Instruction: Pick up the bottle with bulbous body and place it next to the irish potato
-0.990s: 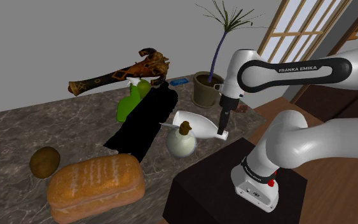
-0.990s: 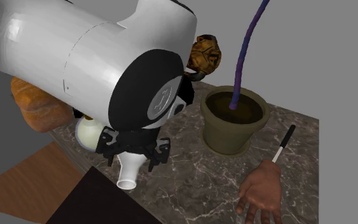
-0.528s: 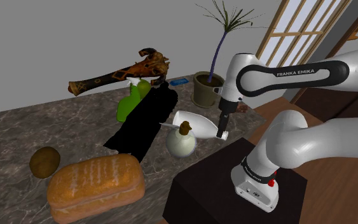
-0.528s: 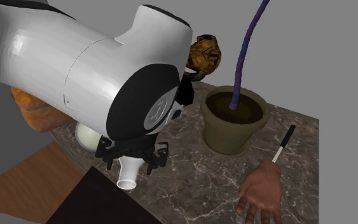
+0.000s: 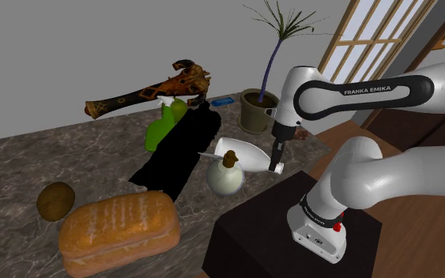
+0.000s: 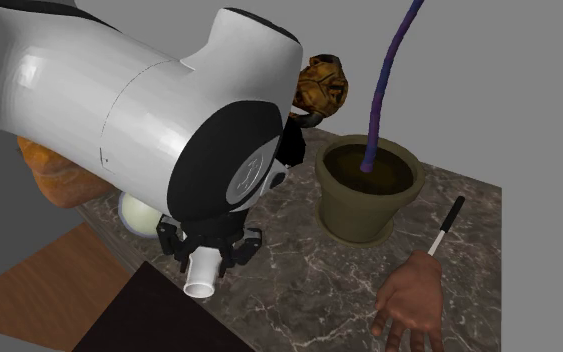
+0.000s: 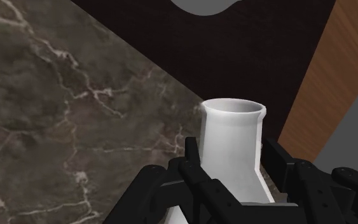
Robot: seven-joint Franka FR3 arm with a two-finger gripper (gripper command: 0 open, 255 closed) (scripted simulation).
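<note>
The gripper (image 6: 207, 264) clamps the neck of the white bottle (image 7: 231, 146). In the second exterior view the arm (image 6: 139, 110) hides its body.

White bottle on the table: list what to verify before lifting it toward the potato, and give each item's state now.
1. Grasp: ok. The gripper is shut on the neck of the white bottle, and both fingers press it in the wrist view.
2. Bottle lifted off the table: not ok. It lies on its side.
3. Grip firm enough to lift: cannot tell.
4. Clearance from the cream round jar beside the bottle: cannot tell whether they touch.
5. Potato located: ok, near the bread loaf.
6. Bare table beside the potato: ok, on the side away from the loaf.
</note>
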